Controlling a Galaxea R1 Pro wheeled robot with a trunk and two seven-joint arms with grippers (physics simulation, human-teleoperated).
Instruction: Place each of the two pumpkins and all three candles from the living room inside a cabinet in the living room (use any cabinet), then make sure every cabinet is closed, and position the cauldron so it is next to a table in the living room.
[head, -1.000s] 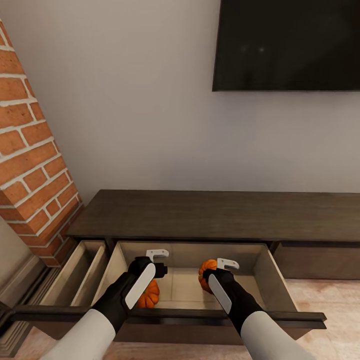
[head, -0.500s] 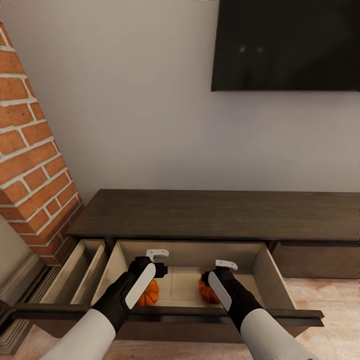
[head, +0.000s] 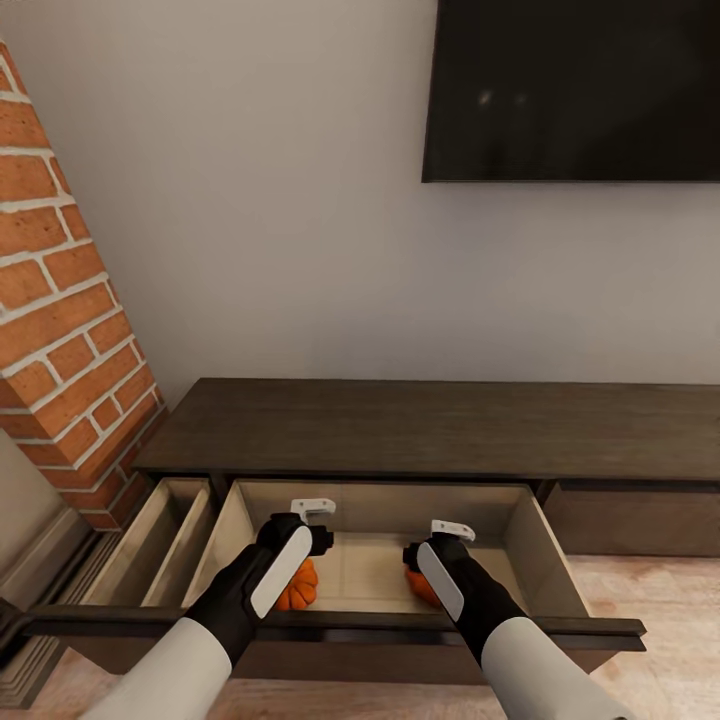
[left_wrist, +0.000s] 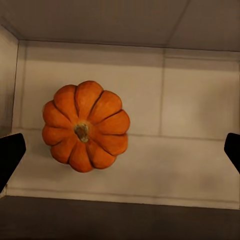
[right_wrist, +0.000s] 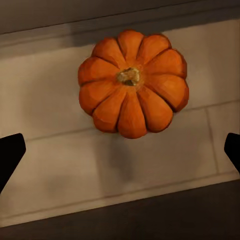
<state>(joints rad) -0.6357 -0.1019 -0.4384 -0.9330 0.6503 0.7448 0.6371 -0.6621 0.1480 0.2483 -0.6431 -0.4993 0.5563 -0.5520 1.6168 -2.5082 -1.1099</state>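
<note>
1. Head view: even, soft, bright light; wall (head: 300, 250) shadowless, with two faint glints on the TV (head: 580, 90) at 1 o'clock.
2. Drawer (head: 370, 560) interior is dimmer.
3. Wrist views: warm, dim, slightly soft; each pumpkin (left_wrist: 86, 126) (right_wrist: 133, 82) casts a faint shadow.

No readable text, label, brand, number or sign is showing anywhere: the black TV (head: 575, 90) screen is showing blank, and the dark cabinet (head: 420, 430) and its open drawer are carrying no markings.
</note>
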